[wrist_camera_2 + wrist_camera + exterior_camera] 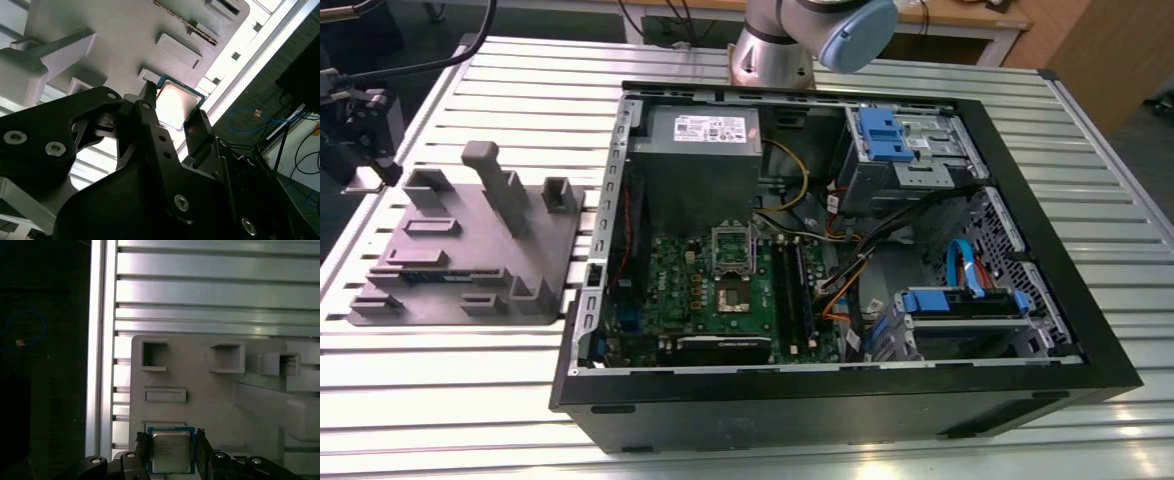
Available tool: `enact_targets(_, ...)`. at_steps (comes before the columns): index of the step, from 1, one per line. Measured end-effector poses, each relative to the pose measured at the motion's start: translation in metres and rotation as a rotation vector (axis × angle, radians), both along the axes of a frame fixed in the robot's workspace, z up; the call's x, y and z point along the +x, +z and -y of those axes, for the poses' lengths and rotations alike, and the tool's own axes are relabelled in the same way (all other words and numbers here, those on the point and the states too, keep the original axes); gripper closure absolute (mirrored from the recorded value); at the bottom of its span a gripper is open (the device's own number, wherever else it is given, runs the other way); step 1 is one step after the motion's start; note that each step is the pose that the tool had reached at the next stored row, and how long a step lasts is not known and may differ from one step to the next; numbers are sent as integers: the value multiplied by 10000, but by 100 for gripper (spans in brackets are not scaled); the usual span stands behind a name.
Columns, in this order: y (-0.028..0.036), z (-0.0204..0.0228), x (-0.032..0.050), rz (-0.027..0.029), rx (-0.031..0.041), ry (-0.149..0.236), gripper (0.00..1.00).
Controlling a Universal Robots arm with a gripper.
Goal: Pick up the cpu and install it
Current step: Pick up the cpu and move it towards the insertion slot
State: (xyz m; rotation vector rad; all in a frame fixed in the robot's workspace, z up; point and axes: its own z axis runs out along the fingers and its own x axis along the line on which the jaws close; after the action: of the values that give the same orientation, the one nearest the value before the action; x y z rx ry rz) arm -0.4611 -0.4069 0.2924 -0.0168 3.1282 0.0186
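Your fingers (142, 444): closed narrow on opposite edges of the cpu (171, 452).
Beneath: grey fixture (210, 405).
Handling: likely light, stiff, slick-topped, fragile underneath; hold edges only.

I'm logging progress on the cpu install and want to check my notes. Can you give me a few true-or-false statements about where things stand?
1. The cpu is already installed. False: the cpu is at the grey holder, right at the tool.
2. The computer case lies open, with its motherboard exposed. True.
3. The grey holder sits to the exterior view's left of the computer case. True.
4. The tool is reaching inside the computer case. False: in both wrist views it is over the grey holder, outside the case.
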Motion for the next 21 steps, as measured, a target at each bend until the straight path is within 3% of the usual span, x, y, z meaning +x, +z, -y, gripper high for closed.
enact_targets(9,59,0,0,0,-95,-12,53)
enact_targets(21,157,-1,0,1,-303,-35,53)
